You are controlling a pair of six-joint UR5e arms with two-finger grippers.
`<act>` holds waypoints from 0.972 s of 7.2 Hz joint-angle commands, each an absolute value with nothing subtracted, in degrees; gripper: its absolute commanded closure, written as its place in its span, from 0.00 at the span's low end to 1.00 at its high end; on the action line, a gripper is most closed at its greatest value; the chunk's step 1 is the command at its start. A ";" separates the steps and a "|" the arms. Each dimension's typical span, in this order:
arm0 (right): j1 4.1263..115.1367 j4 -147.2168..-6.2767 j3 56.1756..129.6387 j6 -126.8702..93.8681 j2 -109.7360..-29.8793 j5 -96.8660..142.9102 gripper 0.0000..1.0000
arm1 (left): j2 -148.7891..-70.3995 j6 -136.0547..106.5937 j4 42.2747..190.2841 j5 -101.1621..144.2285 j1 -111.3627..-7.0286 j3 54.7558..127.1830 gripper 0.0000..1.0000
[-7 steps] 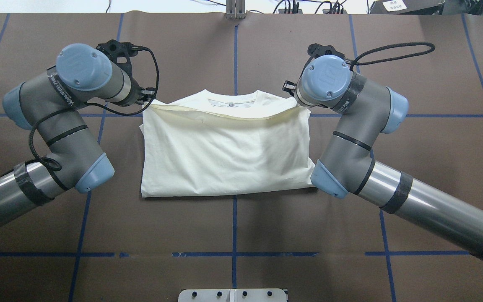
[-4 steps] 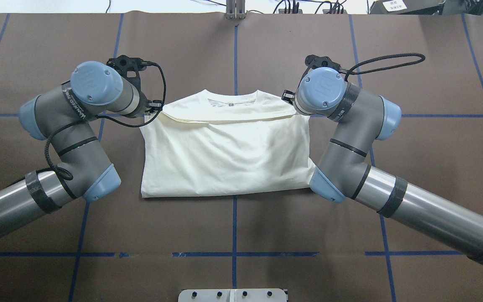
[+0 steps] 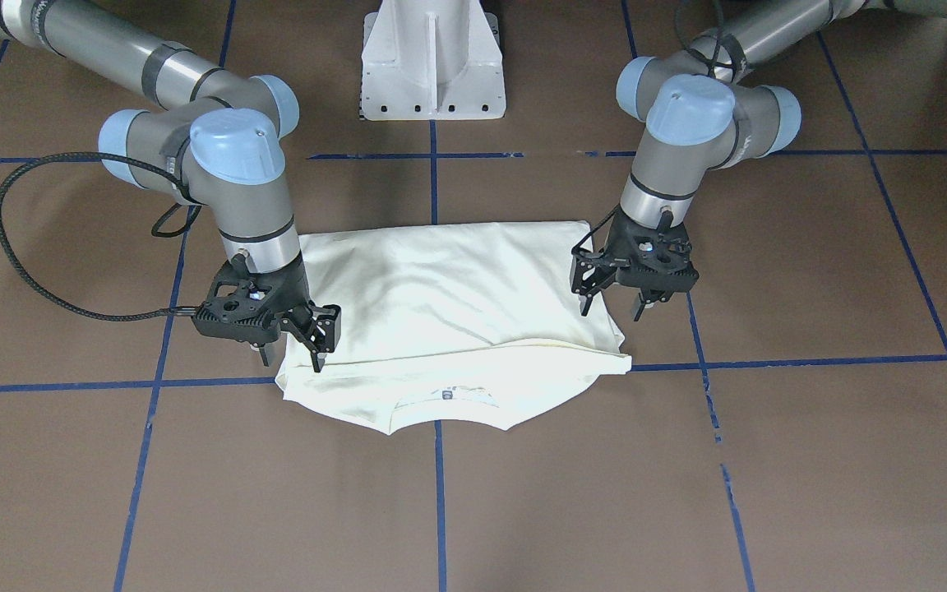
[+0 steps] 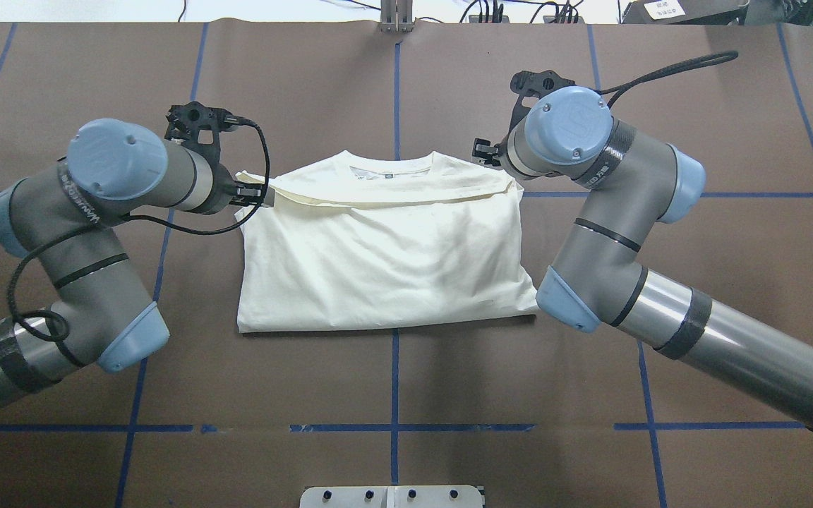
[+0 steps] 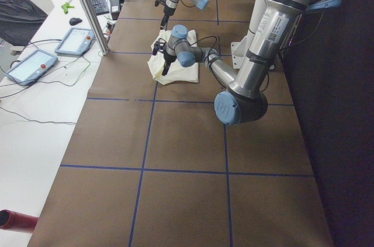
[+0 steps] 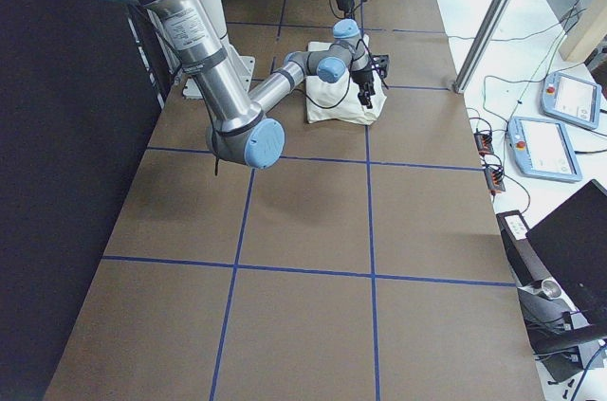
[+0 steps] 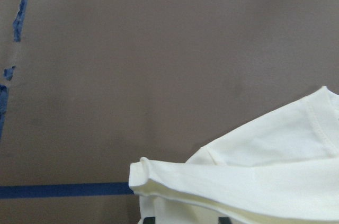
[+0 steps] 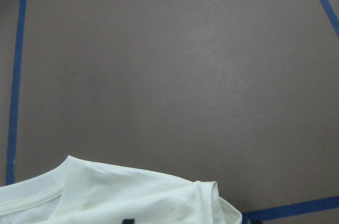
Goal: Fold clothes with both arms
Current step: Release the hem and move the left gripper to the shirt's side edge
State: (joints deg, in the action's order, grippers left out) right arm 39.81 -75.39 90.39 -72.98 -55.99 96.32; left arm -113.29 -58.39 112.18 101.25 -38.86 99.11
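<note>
The cream-white shirt (image 4: 378, 261) lies flat in the middle of the brown desk (image 4: 308, 92), plain side up and doubled over on itself. Its near edge is a straight fold, and the turned-over layer ends in a loose edge just short of the collar (image 4: 390, 164), which points away from the robot and has a small dark label (image 3: 447, 395) inside it. The shirt sits across the centre blue tape line (image 4: 394, 374). At its far left corner the left end effector (image 3: 612, 312) hangs close over the cloth with its fingers spread, one over the shirt and one over bare desk, pinching nothing. The right end effector (image 3: 291, 363) stands likewise at the far right corner, fingers spread and low by the cloth's edge; whether a tip touches the fabric cannot be told. The left wrist view shows the thick doubled corner of the shirt above two dark fingertips (image 7: 149, 221) set apart. The left arm (image 4: 96, 212) and right arm (image 4: 604, 212) bend in from either side, each trailing a black cable (image 4: 667, 70). The robot's white base (image 3: 432, 57) stands on the near side of the shirt. Past the desk's far edge, the side views show a white surface with handheld screens (image 5: 73, 41) and a keyboard (image 5: 99, 2)
</note>
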 commanded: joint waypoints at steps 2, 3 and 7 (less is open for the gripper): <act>41.31 -75.32 95.79 -71.19 -58.27 99.76 0.00 | -102.86 -68.85 119.13 96.28 -29.66 107.31 0.01; 41.31 -75.32 95.89 -71.54 -58.27 99.76 0.00 | -101.01 -72.82 121.88 94.41 -26.92 106.44 0.17; 41.31 -75.32 95.89 -71.63 -58.53 99.67 0.00 | -101.16 -77.52 122.26 92.72 -22.68 105.56 0.31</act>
